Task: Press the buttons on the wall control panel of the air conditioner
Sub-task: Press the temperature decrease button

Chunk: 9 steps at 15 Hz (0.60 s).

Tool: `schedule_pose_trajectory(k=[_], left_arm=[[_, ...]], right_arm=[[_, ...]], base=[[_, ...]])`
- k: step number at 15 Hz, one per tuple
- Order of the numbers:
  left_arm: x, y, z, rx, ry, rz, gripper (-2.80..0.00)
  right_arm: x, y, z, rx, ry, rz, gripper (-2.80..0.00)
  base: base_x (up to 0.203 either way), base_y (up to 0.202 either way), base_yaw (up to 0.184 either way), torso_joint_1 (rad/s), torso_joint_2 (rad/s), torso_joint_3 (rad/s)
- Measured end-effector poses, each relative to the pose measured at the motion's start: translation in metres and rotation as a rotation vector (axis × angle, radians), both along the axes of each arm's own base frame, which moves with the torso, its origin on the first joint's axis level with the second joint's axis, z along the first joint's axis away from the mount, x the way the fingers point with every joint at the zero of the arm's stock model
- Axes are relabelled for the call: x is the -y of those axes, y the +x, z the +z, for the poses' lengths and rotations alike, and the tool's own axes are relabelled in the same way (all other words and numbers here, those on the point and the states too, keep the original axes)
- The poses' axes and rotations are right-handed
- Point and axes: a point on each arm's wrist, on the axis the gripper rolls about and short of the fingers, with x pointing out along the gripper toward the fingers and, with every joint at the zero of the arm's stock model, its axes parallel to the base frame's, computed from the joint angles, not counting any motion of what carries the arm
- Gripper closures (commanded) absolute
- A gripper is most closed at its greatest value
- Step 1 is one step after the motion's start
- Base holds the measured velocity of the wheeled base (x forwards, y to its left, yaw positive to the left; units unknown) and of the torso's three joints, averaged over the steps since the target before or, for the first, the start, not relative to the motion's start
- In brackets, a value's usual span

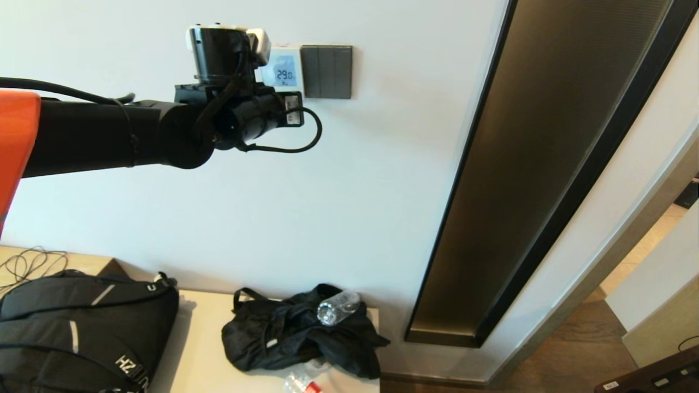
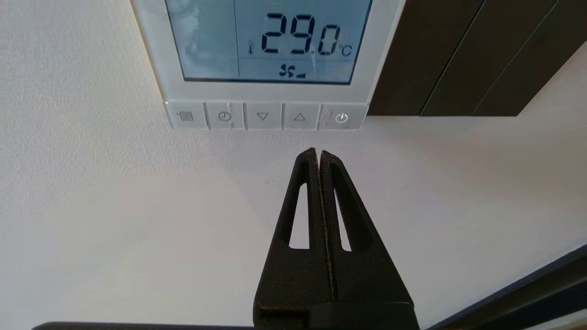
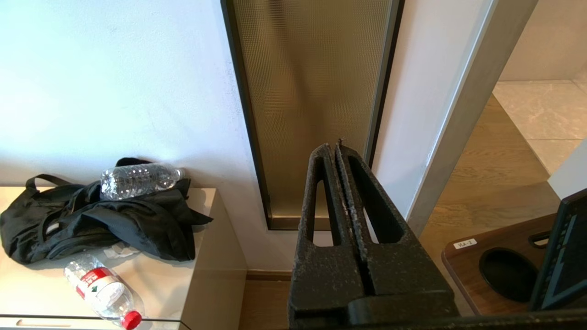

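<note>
The white wall control panel [image 1: 284, 70] hangs high on the wall, its blue-lit screen [image 2: 270, 39] reading 29.0 °C. A row of small white buttons [image 2: 266, 117] runs along its bottom edge, with the power key [image 2: 341, 118] at one end. My left gripper [image 2: 318, 151] is shut and empty, its tips just short of the button row, between the up-arrow key [image 2: 299, 117] and the power key. In the head view my left arm [image 1: 218, 103] covers the panel's left part. My right gripper [image 3: 337, 146] is shut and empty, held low, away from the panel.
A dark grey three-part switch plate [image 1: 326, 71] adjoins the panel on the right. A tall dark-framed panel [image 1: 535, 164] stands in the wall further right. Below, a low cabinet [image 1: 196, 349] bears black bags [image 1: 300, 333] and water bottles [image 3: 137, 178].
</note>
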Motion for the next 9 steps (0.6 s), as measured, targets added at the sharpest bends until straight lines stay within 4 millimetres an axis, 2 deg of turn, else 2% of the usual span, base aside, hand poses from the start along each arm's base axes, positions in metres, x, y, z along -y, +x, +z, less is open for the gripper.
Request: schedule_pose_trajectory(k=[4,9], left_arm=[[-0.004,0.005,0.004,0.011,-0.005,0.014,0.0],[-0.015,0.017,-0.001,0.006,-0.002,0.05,0.0]], right_arm=[[0.0,0.0,0.0,0.0,0.0,0.0,0.0],[0.0,0.0,0.0,0.0,0.0,0.0,0.0]], base=[[0.0,0.0,0.0,0.0,0.0,0.0],[0.0,0.0,0.0,0.0,0.0,0.0]])
